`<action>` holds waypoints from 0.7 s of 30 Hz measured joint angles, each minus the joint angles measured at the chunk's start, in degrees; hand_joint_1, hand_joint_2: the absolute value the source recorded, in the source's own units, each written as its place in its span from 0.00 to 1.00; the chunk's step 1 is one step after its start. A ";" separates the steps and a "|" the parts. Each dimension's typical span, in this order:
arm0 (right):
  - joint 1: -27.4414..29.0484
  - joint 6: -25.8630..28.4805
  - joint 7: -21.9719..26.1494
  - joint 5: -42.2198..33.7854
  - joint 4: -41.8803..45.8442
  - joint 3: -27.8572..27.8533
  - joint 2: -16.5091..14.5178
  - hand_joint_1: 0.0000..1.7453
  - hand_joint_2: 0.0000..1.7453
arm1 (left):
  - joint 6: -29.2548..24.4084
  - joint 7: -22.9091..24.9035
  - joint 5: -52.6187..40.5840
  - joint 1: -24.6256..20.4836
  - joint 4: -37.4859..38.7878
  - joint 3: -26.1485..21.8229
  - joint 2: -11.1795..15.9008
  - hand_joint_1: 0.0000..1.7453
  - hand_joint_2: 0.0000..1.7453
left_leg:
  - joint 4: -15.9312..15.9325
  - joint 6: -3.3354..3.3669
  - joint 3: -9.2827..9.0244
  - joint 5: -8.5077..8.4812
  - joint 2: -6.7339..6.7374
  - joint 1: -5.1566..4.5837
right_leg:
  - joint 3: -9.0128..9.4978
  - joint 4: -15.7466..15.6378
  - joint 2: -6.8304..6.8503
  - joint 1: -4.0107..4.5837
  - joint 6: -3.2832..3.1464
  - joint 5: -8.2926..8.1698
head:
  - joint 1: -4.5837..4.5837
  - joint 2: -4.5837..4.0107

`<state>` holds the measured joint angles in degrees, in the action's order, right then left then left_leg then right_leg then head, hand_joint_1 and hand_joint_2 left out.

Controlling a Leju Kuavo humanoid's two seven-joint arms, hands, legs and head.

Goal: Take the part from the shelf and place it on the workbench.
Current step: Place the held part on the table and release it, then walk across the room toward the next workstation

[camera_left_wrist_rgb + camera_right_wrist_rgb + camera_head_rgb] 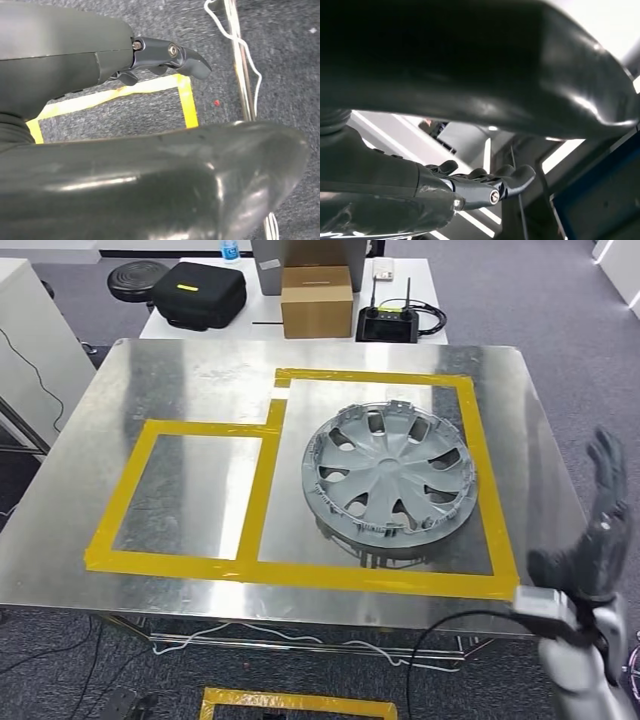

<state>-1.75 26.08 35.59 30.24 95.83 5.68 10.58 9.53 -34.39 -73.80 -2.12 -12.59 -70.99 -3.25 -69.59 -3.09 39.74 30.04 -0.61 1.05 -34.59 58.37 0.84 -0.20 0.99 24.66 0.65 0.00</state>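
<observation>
The part, a grey wheel cover [390,472], lies flat on the steel workbench [189,370] inside the right-hand yellow-taped rectangle [478,445]. My right hand [596,530] is raised off the table's right edge, well clear of the cover, fingers spread and holding nothing. In the right wrist view its dark fingers [497,182] stretch out against the ceiling. My left hand [166,55] hangs low over grey carpet, fingers extended and empty, above a yellow tape square [186,100] on the floor.
A smaller taped rectangle [189,490] marks the bench's left half. Behind the bench a white table carries a black case [200,292], a cardboard box [317,300] and a radio controller [388,322]. Cables [302,645] run under the bench's front.
</observation>
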 joint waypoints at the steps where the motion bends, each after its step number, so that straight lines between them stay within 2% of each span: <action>1: 3.71 0.23 1.49 -0.63 3.23 -2.19 -0.01 0.00 0.00 | -0.03 -0.09 0.23 0.17 0.00 -0.22 -0.04 0.00 0.00 | 3.68 0.00 -2.13 -1.75 0.01 0.04 | 0.00 0.05 -0.09 -0.12 0.19 0.05 | 0.02 0.00; 3: 10.17 0.22 3.17 -1.79 9.08 -6.65 -0.30 0.00 0.00 | -0.23 -0.21 0.70 0.19 0.00 -0.68 -0.20 0.00 0.00 | 9.82 0.32 -5.51 -3.54 -0.20 0.01 | -0.26 0.49 -0.42 -0.08 0.89 0.15 | 0.06 0.00; 5: 16.55 -1.31 3.82 -3.80 13.82 -11.30 -1.72 0.00 0.00 | -0.64 -0.21 1.46 0.31 0.00 -1.31 -0.39 0.00 0.00 | 11.47 1.09 -6.32 -3.56 -0.44 -0.21 | -0.38 0.60 -0.65 -0.01 1.64 0.03 | 0.11 0.00; 7: 21.77 -5.18 4.22 -6.55 16.90 -16.42 -4.19 0.00 0.00 | -1.08 -0.26 2.26 0.71 -0.01 -2.15 -0.55 0.00 0.00 | 11.48 2.01 -6.20 -3.90 -0.35 -0.27 | -0.44 0.65 -0.68 -0.25 2.14 0.32 | 0.10 0.00; 9: 24.61 -11.19 4.28 -8.16 18.12 -22.10 -7.26 0.00 0.00 | -1.35 -0.47 2.90 1.03 -0.14 -3.01 -0.70 0.00 0.00 | 11.62 2.78 -5.86 -4.38 -0.13 -0.21 | -1.55 3.70 -0.72 -0.36 2.51 3.38 | 0.00 0.00; 11: 25.88 -17.24 4.28 -8.16 18.20 -28.07 -10.68 0.00 0.00 | -1.40 -0.74 3.32 1.19 -0.49 -3.90 -0.80 0.00 0.00 | 11.61 3.20 -5.12 -4.96 0.02 -0.37 | -3.88 11.08 -0.73 -0.36 2.72 8.63 | -0.12 0.00; 12: 26.14 -19.45 4.28 -7.79 17.92 -30.93 -12.26 0.00 0.00 | -1.38 -0.86 3.42 1.26 -0.72 -4.34 -0.85 0.00 0.00 | 11.60 3.29 -4.61 -5.34 0.07 -0.48 | -4.75 14.53 -0.73 -0.35 2.73 10.47 | -0.13 0.00; 13: 26.27 -21.28 4.28 -7.32 17.43 -33.72 -13.75 0.00 0.00 | -1.35 -0.97 3.43 1.33 -0.96 -4.75 -0.91 0.00 0.00 | 11.60 3.31 -4.05 -5.79 0.11 -0.58 | -4.89 16.69 -0.74 -0.31 2.69 11.35 | -0.13 0.00; 14: 26.21 -22.81 4.28 -6.73 16.74 -36.27 -15.05 0.00 0.00 | -1.34 -1.05 3.43 1.41 -1.17 -5.11 -0.98 0.00 0.00 | 11.58 3.26 -3.52 -6.24 0.13 -0.62 | -3.87 16.54 -0.74 -0.26 2.60 10.90 | -0.12 0.00; 15: 26.01 -24.32 4.28 -6.04 15.89 -38.93 -16.35 0.00 0.00 | -1.36 -1.12 3.43 1.49 -1.36 -5.45 -1.06 0.00 0.00 | 11.57 3.15 -3.00 -6.69 0.13 -0.59 | -1.63 14.09 -0.74 -0.23 2.52 9.48 | -0.12 0.00; 16: 25.72 -25.57 4.28 -5.47 15.07 -41.43 -17.49 0.00 0.00 | -1.38 -1.16 3.43 1.54 -1.53 -5.76 -1.14 0.00 0.00 | 11.54 2.96 -2.54 -7.16 0.09 -0.56 | 1.52 10.03 -0.73 -0.25 2.48 7.97 | -0.15 0.00; 17: 25.35 -26.49 4.28 -5.05 14.33 -43.75 -18.48 0.00 0.00 | -1.41 -1.19 3.43 1.61 -1.71 -6.04 -1.22 0.00 0.00 | 11.50 2.68 -2.13 -7.63 0.05 -0.56 | 4.80 5.34 -0.72 -0.23 2.42 7.27 | -0.19 0.00; 18: 25.02 -27.08 4.27 -4.76 13.69 -45.81 -19.34 0.00 0.00 | -1.43 -1.22 3.43 1.70 -1.90 -6.31 -1.27 0.00 0.00 | 11.54 2.33 -1.93 -8.13 0.00 -0.55 | 7.10 1.79 -0.78 -0.15 2.27 6.80 | -0.13 0.01; 19: 24.72 -27.55 4.29 -4.49 13.18 -47.48 -20.06 0.00 0.00 | -1.45 -1.25 3.42 1.77 -2.08 -6.53 -1.30 0.00 0.00 | 11.58 1.94 -1.87 -8.60 -0.04 -0.55 | 8.42 -0.49 -0.86 -0.03 2.04 6.90 | -0.17 0.01; 20: 24.29 -28.29 4.30 -3.84 12.50 -49.04 -20.73 0.00 0.00 | -1.46 -1.27 3.41 1.86 -2.25 -6.71 -1.32 0.00 0.00 | 11.78 1.52 -1.93 -9.09 -0.05 -0.49 | 8.64 -1.32 -0.96 0.18 1.69 7.03 | -0.17 0.01; 21: 23.65 -29.43 4.31 -2.63 11.54 -50.64 -21.39 0.00 0.00 | -1.48 -1.28 3.38 1.94 -2.39 -6.89 -1.35 0.00 0.00 | 12.10 1.09 -2.06 -9.66 -0.05 -0.39 | 8.18 -1.20 -1.07 0.33 1.24 6.50 | -0.12 0.02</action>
<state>21.89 -3.35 39.90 27.62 107.37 -44.96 -10.81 8.06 -35.67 -70.41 -0.18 -14.98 -77.88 -4.60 -57.49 -2.00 37.68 20.39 -0.67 0.66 -26.40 57.17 -0.22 0.13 2.23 31.16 0.53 0.02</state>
